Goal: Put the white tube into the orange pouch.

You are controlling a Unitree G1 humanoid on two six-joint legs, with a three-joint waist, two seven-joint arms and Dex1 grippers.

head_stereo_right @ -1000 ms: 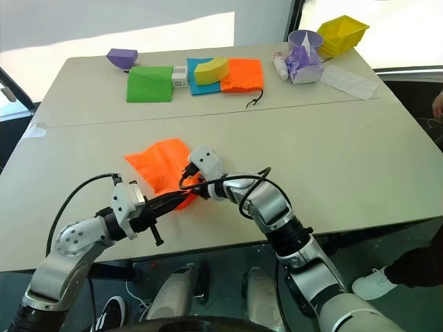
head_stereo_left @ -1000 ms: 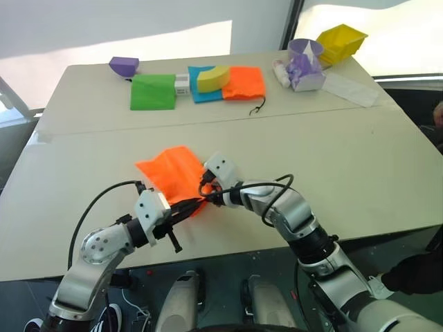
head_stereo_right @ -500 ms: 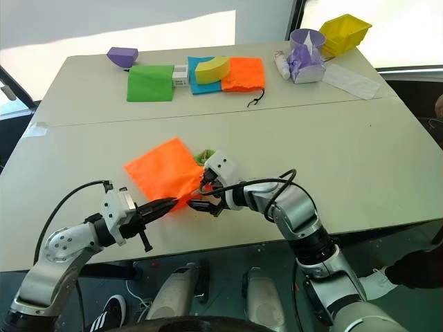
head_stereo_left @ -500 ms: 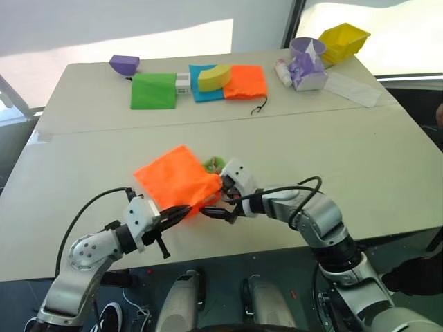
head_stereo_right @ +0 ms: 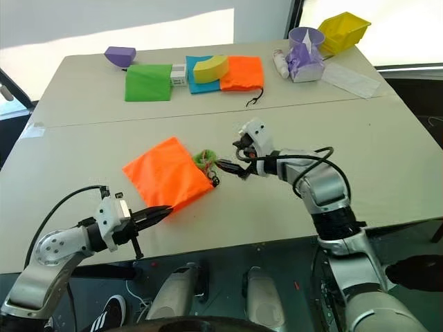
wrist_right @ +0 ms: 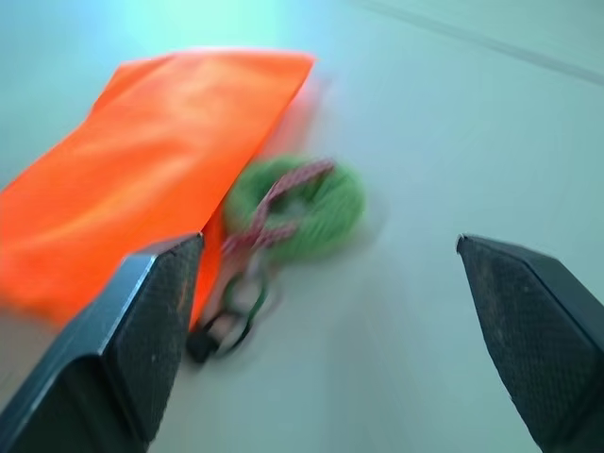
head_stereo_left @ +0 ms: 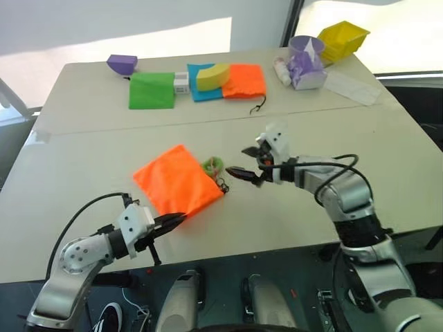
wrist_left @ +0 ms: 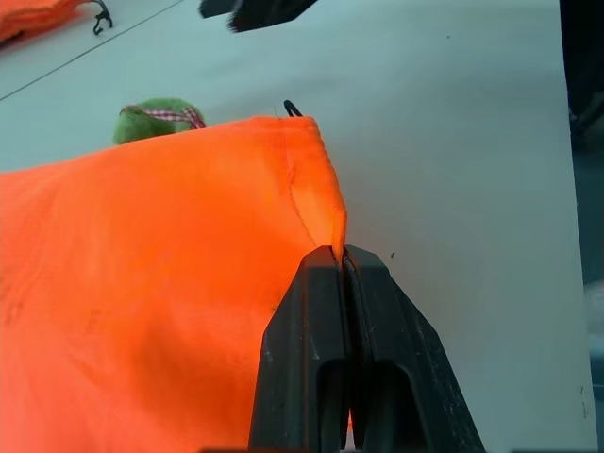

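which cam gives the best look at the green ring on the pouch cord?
Right wrist view: the green ring sits large and central beside the orange pouch. In the left wrist view it peeks over the pouch's edge. In the head views it is a small spot at the pouch's corner.

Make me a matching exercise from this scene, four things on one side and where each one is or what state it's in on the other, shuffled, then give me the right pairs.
Things:
1. left gripper
2. right gripper
3. green ring
4. yellow bin

Places or states:
A. lying on the table beside the orange pouch's far corner
B. at the table's far right corner
C. shut on the near corner of the orange pouch
D. open, above the table, holding nothing

Right pairs: 1-C, 2-D, 3-A, 4-B
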